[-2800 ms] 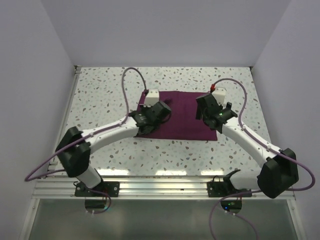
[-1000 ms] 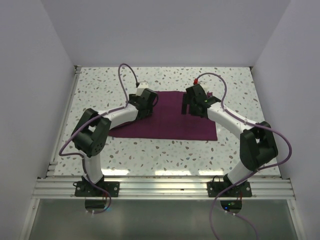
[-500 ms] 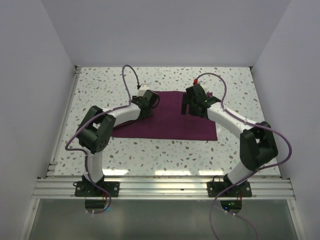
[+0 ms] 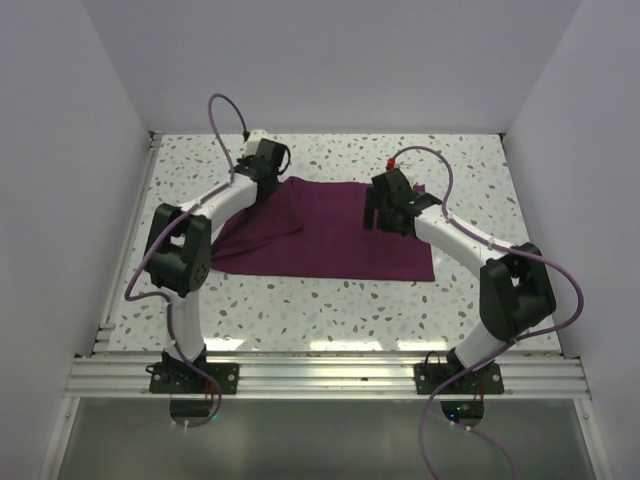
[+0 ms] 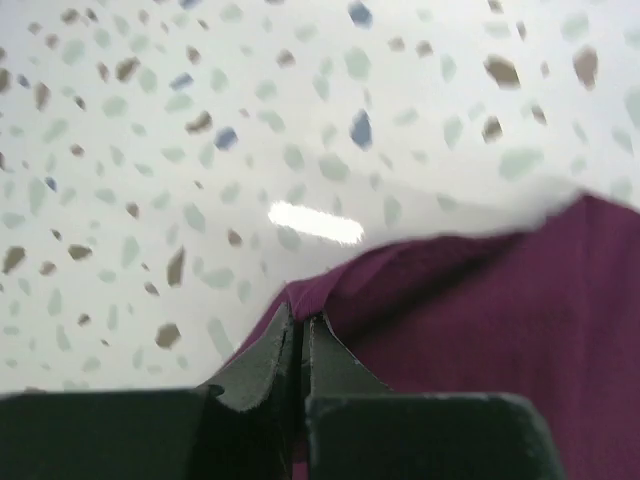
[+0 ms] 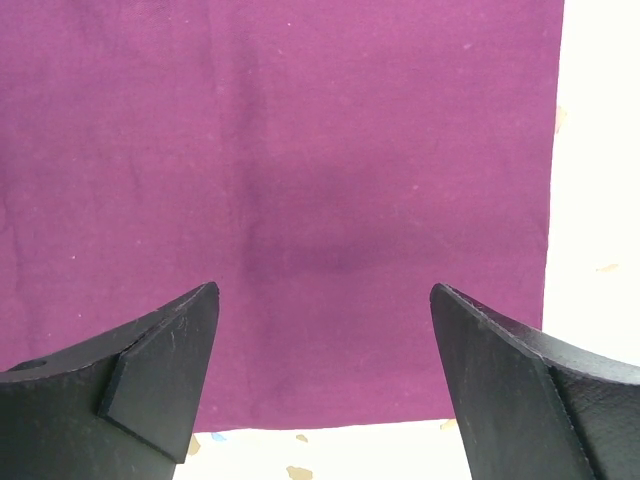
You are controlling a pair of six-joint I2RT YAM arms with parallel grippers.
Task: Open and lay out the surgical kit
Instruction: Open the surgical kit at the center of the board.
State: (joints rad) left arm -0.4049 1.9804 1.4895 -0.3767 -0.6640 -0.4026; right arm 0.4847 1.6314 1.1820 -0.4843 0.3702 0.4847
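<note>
The surgical kit shows as a dark purple cloth wrap (image 4: 340,238) lying on the speckled table; what is inside it is hidden. My left gripper (image 4: 268,172) is at the wrap's far left corner, shut on a pinched fold of the purple cloth (image 5: 420,300). In the left wrist view the left gripper (image 5: 300,318) has its fingertips pressed together on the cloth's edge. The cloth's left part is drawn up into a creased ridge. My right gripper (image 4: 377,215) hovers over the wrap's far right part. In the right wrist view the right gripper (image 6: 325,300) stands open with only flat cloth (image 6: 300,150) below it.
White walls close the speckled table (image 4: 330,300) in on the left, far and right sides. An aluminium rail (image 4: 320,375) runs along the near edge by the arm bases. Purple cables (image 4: 225,110) loop above both wrists.
My left gripper has closed on the cloth's far left corner and moved to the far left, dragging that corner and creasing the wrap's left side. The right arm has moved a little left and lower.
</note>
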